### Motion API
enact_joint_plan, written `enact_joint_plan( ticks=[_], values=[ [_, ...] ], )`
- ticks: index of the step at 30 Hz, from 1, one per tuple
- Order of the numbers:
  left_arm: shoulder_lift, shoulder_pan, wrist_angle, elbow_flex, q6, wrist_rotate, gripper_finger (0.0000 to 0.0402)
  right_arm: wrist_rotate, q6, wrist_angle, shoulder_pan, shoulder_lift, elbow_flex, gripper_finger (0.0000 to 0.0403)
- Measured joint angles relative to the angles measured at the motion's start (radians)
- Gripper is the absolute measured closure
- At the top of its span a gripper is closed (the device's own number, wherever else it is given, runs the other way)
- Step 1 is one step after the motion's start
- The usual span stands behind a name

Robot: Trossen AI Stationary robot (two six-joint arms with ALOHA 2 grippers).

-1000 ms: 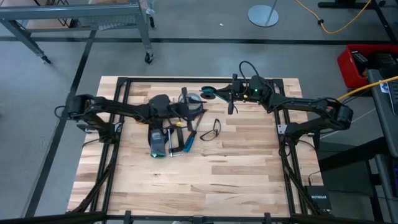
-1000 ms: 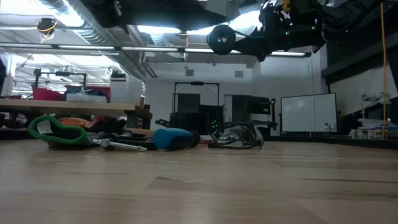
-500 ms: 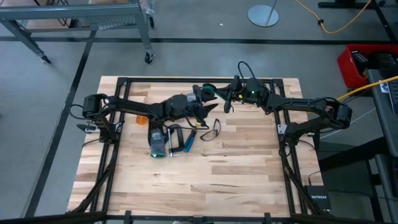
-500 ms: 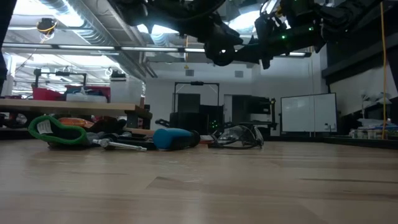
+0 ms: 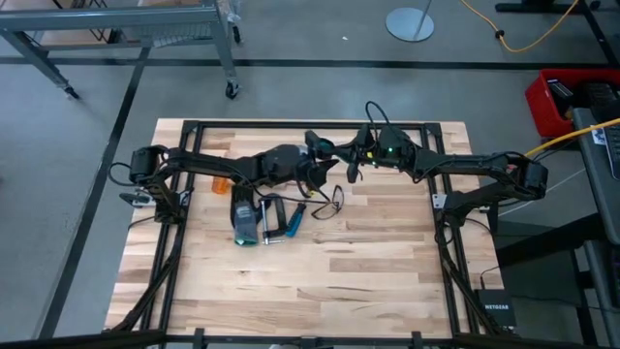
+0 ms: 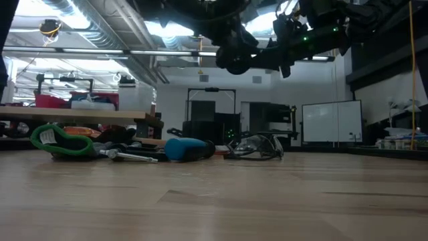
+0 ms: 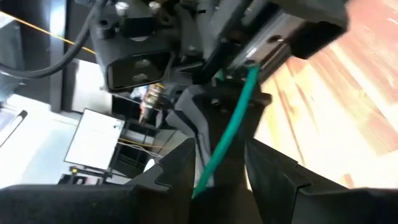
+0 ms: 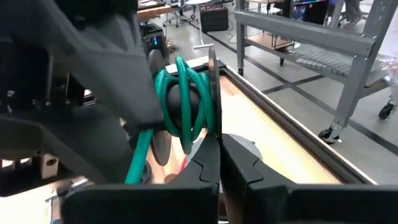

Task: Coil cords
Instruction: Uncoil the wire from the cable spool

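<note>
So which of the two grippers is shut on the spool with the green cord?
The right gripper: its fingers are pinched shut on the spool's thin disc. The left gripper stands open, the green cord running between its fingers.

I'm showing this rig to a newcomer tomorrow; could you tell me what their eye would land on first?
Probably the two grippers meeting above the table's far edge: the shut right gripper holds a spool wound with teal-green cord, and the left gripper straddles the cord's loose end. Next, the tools heaped left of centre on the table.
</note>
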Motion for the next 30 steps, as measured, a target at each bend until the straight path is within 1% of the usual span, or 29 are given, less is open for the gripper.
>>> enact_joint_plan(
  ticks=[9, 20, 24, 30],
  values=[
    [0.000, 0.001, -0.014, 0.008, 0.023, 0.000, 0.0270, -0.010, 0.036, 0.007, 0.006, 0.000, 0.000, 0.0402],
    [0.000, 0.000, -0.015, 0.008, 0.019, 0.005, 0.0272, 0.035, 0.035, 0.005, 0.066, 0.003, 0.000, 0.0402],
    [0.000, -0.007, -0.011, 0.008, 0.019, 0.004, 0.0292, 0.032, 0.032, 0.012, 0.069, 0.003, 0.000, 0.0402],
    [0.000, -0.012, -0.010, 0.008, 0.020, 0.001, 0.0350, 0.025, 0.030, 0.027, 0.070, 0.003, -0.001, 0.0402]
  ],
)
